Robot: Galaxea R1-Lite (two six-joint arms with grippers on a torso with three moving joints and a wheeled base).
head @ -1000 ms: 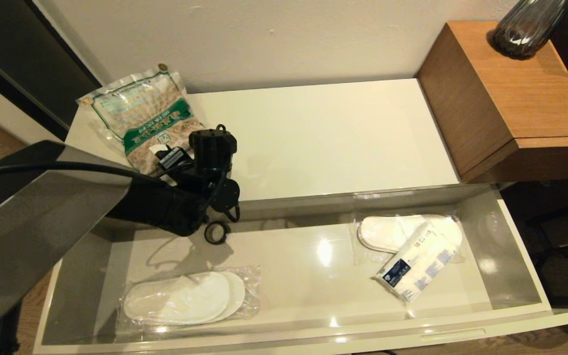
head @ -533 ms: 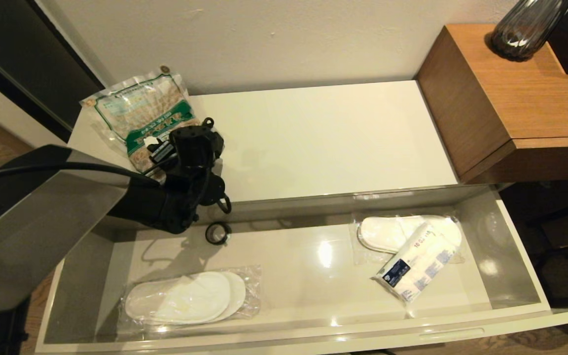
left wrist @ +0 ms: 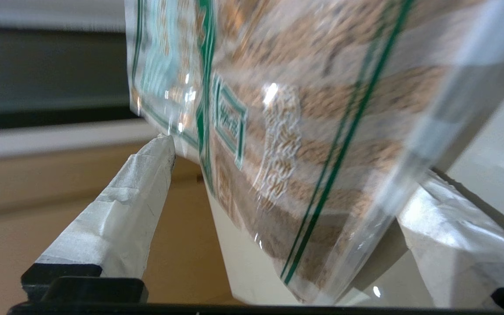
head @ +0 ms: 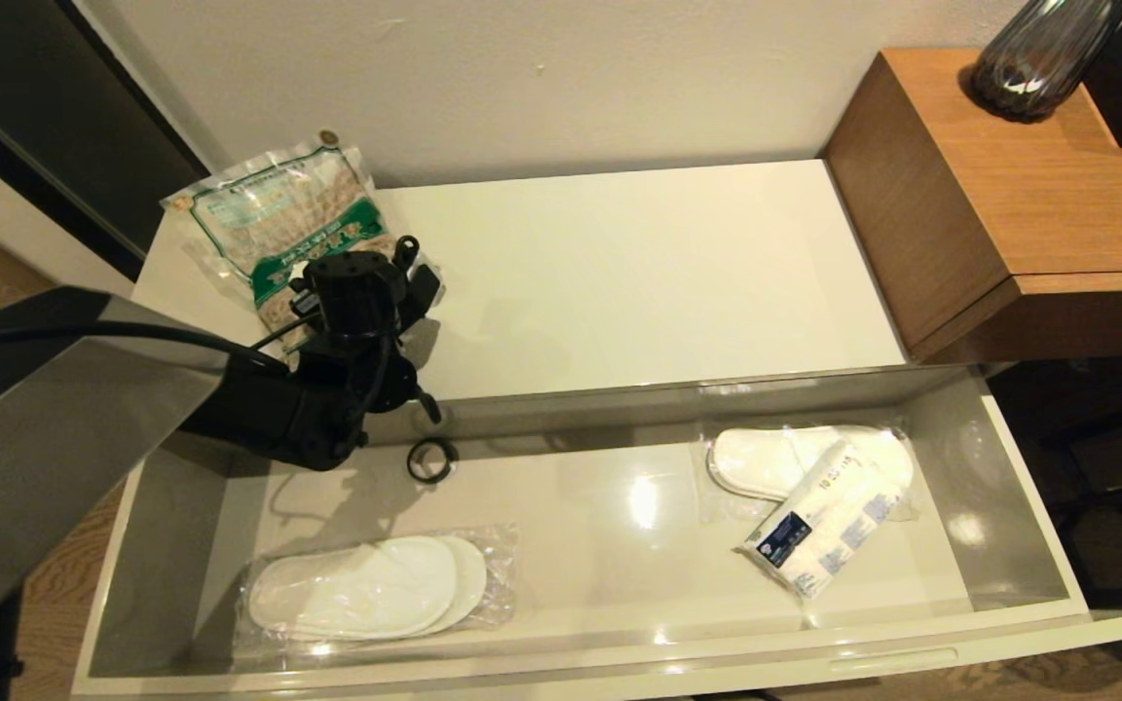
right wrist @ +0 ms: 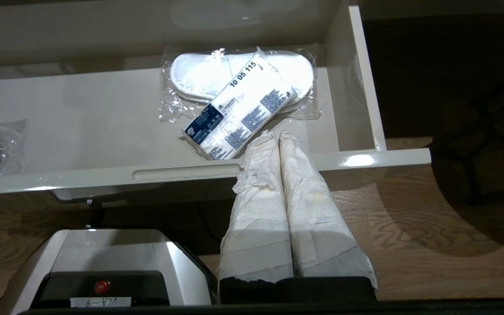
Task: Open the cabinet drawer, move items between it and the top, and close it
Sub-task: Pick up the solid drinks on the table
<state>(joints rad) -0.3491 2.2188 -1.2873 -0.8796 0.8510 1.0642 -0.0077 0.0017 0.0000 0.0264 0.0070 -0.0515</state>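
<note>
The cabinet drawer stands pulled out. Inside lie one clear-wrapped pair of white slippers at the front left and another pair at the right. The bag of tan food lies on the top at its far left. My left gripper hovers over the bag's near corner. In the left wrist view it is open, with the bag's edge between its taped fingers. My right gripper is shut and empty, in front of the drawer front.
A white tissue pack rests on the right slippers. A small black ring lies at the drawer's back left. A taller brown wooden block with a dark glass vase adjoins the top's right end. The wall runs behind.
My left arm has drawn back from the drawer's rear edge and moved down and left over the top, bringing its gripper onto the food bag's near corner. Nothing in the drawer moved.
</note>
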